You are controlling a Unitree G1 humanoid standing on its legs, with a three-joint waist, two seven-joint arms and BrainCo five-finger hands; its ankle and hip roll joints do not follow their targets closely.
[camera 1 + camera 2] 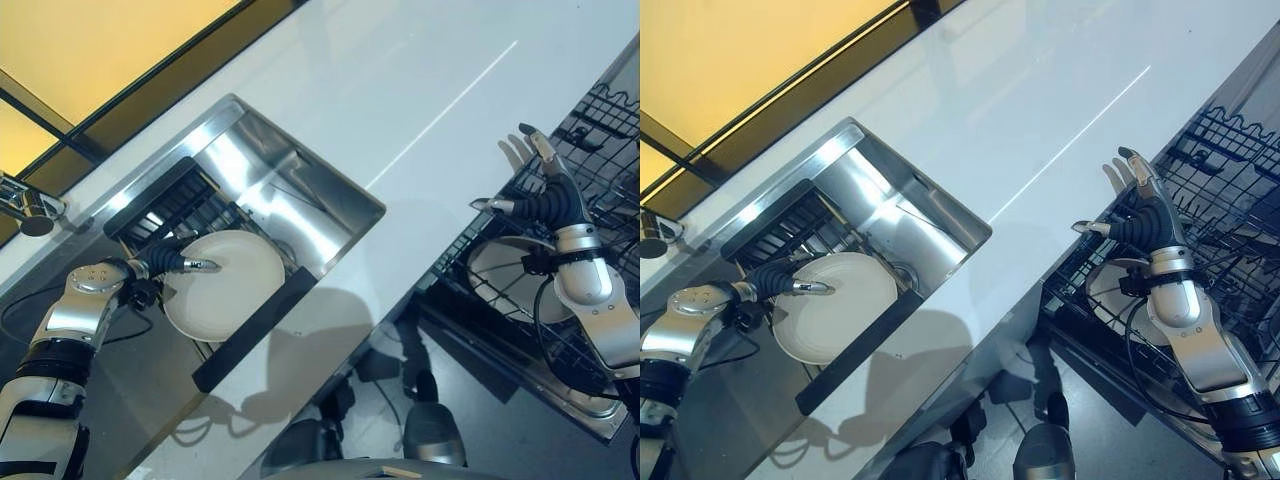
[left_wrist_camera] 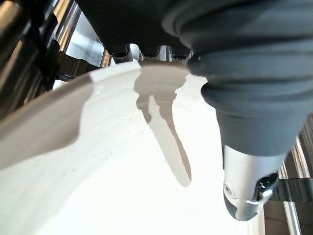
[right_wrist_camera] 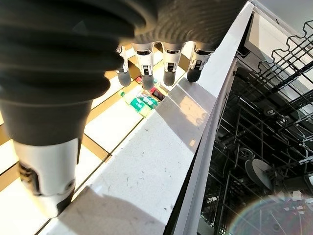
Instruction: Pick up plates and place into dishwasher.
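Seen from above: left hand [image 1: 168,262] at eight o'clock, thumb across the face of a white plate [image 1: 235,285] in the steel sink [image 1: 330,195], fingers hooked over its rim — likely to lift it. Right hand [image 1: 545,195] at three o'clock, fingers spread and empty above the dishwasher rack [image 1: 610,150] — apparently waiting.

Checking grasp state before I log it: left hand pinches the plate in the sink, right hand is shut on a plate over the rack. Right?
Not quite. The left hand has not yet closed on the plate in the sink, and the right hand is open and holds nothing, fingers straight above the rack. The right wrist view shows it.
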